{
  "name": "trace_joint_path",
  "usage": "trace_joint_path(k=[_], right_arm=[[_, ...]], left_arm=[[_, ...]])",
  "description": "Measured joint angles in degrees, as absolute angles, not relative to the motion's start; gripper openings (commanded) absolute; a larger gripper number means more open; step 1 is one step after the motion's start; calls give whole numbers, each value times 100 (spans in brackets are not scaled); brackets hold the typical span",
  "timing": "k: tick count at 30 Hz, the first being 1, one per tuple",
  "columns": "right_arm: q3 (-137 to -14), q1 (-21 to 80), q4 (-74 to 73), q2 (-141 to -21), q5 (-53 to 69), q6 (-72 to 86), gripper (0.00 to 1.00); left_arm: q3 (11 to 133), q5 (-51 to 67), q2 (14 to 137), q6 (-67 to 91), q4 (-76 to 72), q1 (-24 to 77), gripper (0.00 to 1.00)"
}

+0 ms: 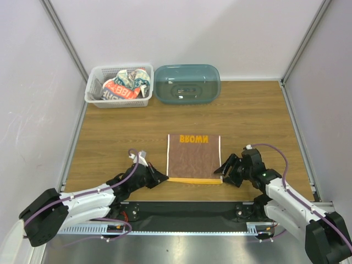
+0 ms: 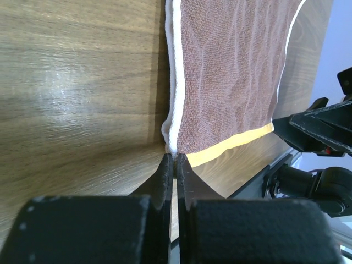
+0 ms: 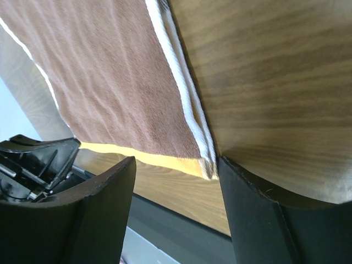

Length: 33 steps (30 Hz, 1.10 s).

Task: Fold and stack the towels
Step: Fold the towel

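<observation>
brown towel (image 1: pixel 193 158) flat, left gripper (image 1: pixel 164 177) pinching corner

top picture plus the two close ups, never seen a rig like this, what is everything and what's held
These are two robot arms bolted at the near edge of a wooden table. The wide picture looks down from above; the two close-ups come from cameras on each wrist. A brown towel lies flat. The left tool is shut, pinching its near left corner; the right tool is open around the near right corner. At the back sit a white basket of crumpled towels and a teal tub.
</observation>
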<state>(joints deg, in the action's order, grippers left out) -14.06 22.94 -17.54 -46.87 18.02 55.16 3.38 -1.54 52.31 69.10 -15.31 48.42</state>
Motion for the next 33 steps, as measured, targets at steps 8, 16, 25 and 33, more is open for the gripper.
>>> trace_joint_path(k=[8, 16, 25, 33], right_arm=[[-1710, 2477, -2307, -4974, 1782, 5502, 67], [-1710, 2536, -2344, -5162, 1747, 5527, 42], [-1669, 2561, -2414, -5168, 1649, 5544, 21], [-1719, 2580, -2521, -5124, 1511, 5435, 0]], left_arm=[[357, -187, 5199, 6803, -1437, 4842, 0], [419, -209, 5181, 6692, -1367, 4842, 0], [508, -252, 5199, 6528, -1271, 4842, 0], [840, -395, 4906, 6165, -845, 4845, 0]])
